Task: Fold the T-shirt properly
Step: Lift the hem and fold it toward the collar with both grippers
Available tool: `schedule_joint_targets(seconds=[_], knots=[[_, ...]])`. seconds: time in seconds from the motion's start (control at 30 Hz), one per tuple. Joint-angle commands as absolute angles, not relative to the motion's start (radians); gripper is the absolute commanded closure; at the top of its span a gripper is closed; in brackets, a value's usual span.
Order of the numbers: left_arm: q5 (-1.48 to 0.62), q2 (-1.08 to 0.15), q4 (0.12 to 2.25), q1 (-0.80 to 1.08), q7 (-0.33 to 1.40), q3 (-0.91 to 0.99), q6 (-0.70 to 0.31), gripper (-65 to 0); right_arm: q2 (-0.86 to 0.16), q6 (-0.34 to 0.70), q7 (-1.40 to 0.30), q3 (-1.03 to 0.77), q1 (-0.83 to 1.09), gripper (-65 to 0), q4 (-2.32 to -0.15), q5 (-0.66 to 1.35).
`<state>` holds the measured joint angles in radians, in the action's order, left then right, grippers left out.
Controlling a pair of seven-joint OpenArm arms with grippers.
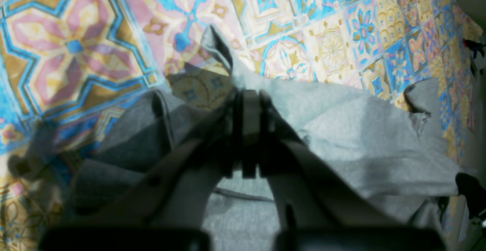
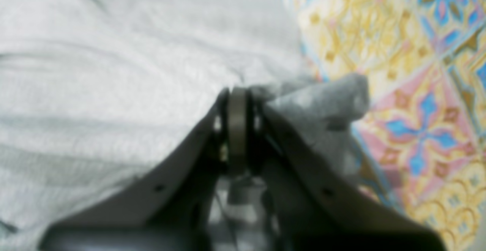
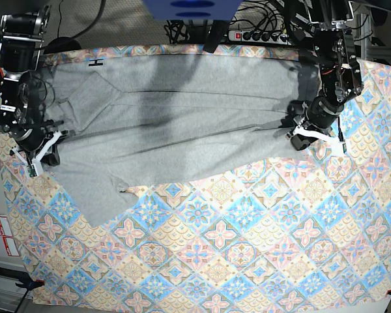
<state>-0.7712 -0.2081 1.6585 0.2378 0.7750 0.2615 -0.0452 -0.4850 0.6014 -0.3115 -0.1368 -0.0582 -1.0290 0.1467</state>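
T-shirt (image 1: 364,141) cloth bunches around the left gripper (image 1: 250,103), whose jaws pinch a fold above the patterned desk (image 1: 76,46). By the right wrist view, the right gripper (image 2: 237,99) pinches an edge. From the base, the shirt lies stretched across the desk's far half; lift both ends evenly toward the far edge.

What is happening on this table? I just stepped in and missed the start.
A two-armed robot is folding a grey T-shirt on a patterned tablecloth. The shirt lies stretched sideways across the far half of the table. The left hand is shut on one end of the fabric, and the right hand is shut on the opposite end. The shirt is only partly folded, with long creases running along it.
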Motion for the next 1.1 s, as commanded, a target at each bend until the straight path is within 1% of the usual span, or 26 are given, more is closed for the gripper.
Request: schedule_joint_targets(seconds=[0.0,0.13,0.23,0.27,0.43,0.63,0.87,1.07], knots=[[-0.783,-0.217,1.681,0.237,0.759,0.266,-0.053,0.0,-0.512,0.599,-0.308,-0.156,-0.058,-0.1,-1.066,0.157],[-0.783,-0.22,1.682,0.242,0.759,0.268,-0.053,0.0,-0.51,0.611,-0.332,-0.205,0.008,-0.1,-1.161,0.157],[-0.783,-0.22,1.684,0.245,0.759,0.303,-0.053,0.0,-0.507,0.688,-0.352,-0.249,0.042,-0.1,-1.196,0.157],[-0.783,-0.219,1.692,0.245,0.759,0.318,-0.053,0.0,-0.507,0.698,-0.361,-0.266,0.051,-0.1,-1.198,0.157],[-0.783,-0.219,1.742,0.269,0.766,0.371,-0.053,0.0,-0.467,0.698,-0.381,-0.34,0.059,-0.1,-1.198,0.157],[-0.783,-0.222,1.804,0.318,0.766,0.39,-0.054,0.0,-0.467,0.698,-0.381,-0.354,0.073,-0.1,-1.198,0.157],[-0.783,-0.222,1.808,0.34,0.766,0.39,-0.054,0.0,-0.466,0.698,-0.381,-0.357,0.116,-0.1,-1.227,0.159],[-0.783,-0.223,1.808,0.378,0.768,0.39,-0.054,0.0,-0.466,0.698,-0.387,-0.423,0.182,-0.1,-1.264,0.159]])
